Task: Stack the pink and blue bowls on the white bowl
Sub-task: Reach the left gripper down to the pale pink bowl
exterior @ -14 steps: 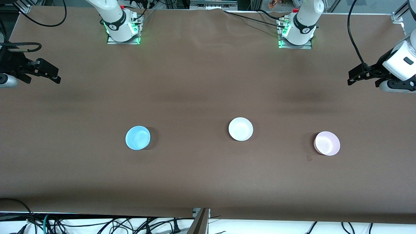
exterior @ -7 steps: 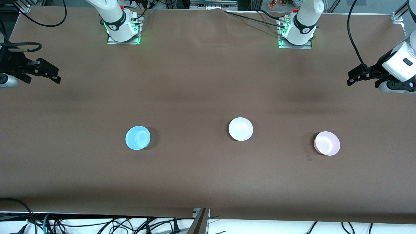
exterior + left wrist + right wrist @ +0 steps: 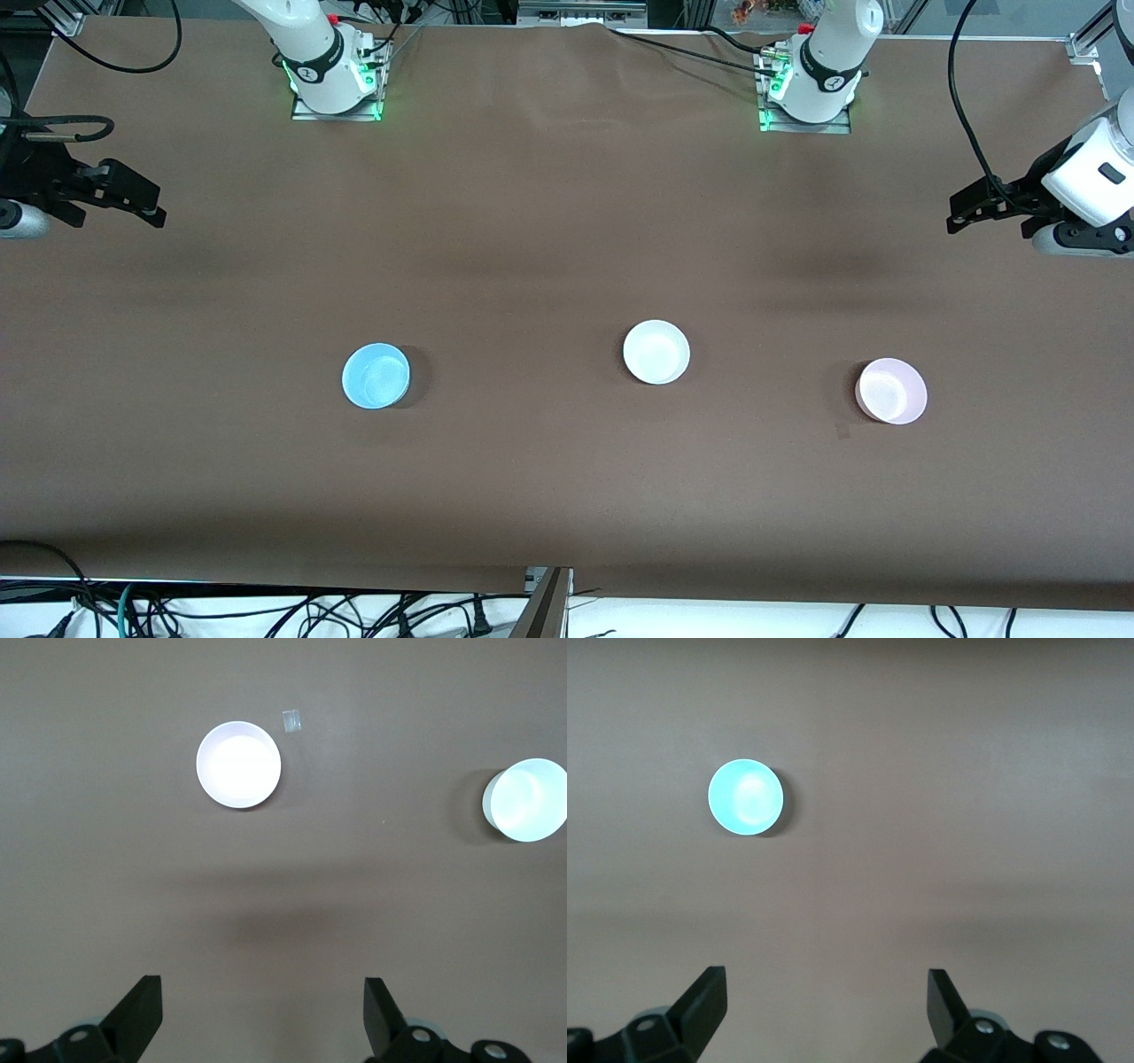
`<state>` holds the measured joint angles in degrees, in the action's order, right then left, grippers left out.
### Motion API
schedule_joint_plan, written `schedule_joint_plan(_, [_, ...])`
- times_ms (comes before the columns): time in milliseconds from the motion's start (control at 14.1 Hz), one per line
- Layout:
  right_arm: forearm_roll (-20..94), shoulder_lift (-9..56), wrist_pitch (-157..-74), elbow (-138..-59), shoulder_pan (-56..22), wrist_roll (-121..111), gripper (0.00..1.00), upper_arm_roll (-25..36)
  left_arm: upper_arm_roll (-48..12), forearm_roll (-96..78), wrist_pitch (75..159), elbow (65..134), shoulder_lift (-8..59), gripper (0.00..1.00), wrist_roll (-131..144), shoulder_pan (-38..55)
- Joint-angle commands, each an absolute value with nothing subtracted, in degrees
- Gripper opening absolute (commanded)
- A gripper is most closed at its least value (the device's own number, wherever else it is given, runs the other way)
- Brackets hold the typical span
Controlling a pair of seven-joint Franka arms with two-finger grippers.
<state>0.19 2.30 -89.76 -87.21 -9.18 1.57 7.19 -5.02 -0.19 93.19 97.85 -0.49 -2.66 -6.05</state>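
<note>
Three bowls stand apart on the brown table. The blue bowl (image 3: 376,376) is toward the right arm's end, the white bowl (image 3: 656,352) is in the middle, and the pink bowl (image 3: 891,391) is toward the left arm's end. My left gripper (image 3: 959,213) hangs open and empty above the table's edge at its end. Its wrist view shows the pink bowl (image 3: 238,764), washed out pale, and the white bowl (image 3: 524,800). My right gripper (image 3: 151,206) hangs open and empty at its end. Its wrist view shows the blue bowl (image 3: 745,797).
A small scrap of tape (image 3: 842,431) lies on the table (image 3: 549,496) beside the pink bowl, nearer the front camera. It also shows in the left wrist view (image 3: 291,720). Cables hang below the table's front edge.
The left arm's wrist has shifted very slightly. The bowls and the right arm have not moved.
</note>
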Motion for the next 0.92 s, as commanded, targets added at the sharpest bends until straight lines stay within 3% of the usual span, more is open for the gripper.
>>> schedule_joint_plan(0, [0.2,2.4,-88.9,-86.5,-9.2,1.5,1.0,7.1,-4.6,-0.3,91.8,94.3,2.7,1.0,-3.2,-6.6])
schedule_joint_plan(142, [0.2,2.5,-88.9,-86.5,-9.2,1.5,1.0,7.1,-4.5,0.1,93.4,94.3,6.7,1.0,-3.1,-6.7])
schedule_joint_plan(425, [0.2,2.6,-88.9,-86.6,-9.2,1.5,1.0,7.1,-4.5,0.3,105.4,94.7,17.4,1.0,-3.9,-8.7])
schedule_joint_plan(850, [0.4,2.6,-88.9,-86.6,-9.2,1.5,1.0,7.1,-4.5,0.3,117.9,95.5,28.0,1.0,-14.3,-12.6])
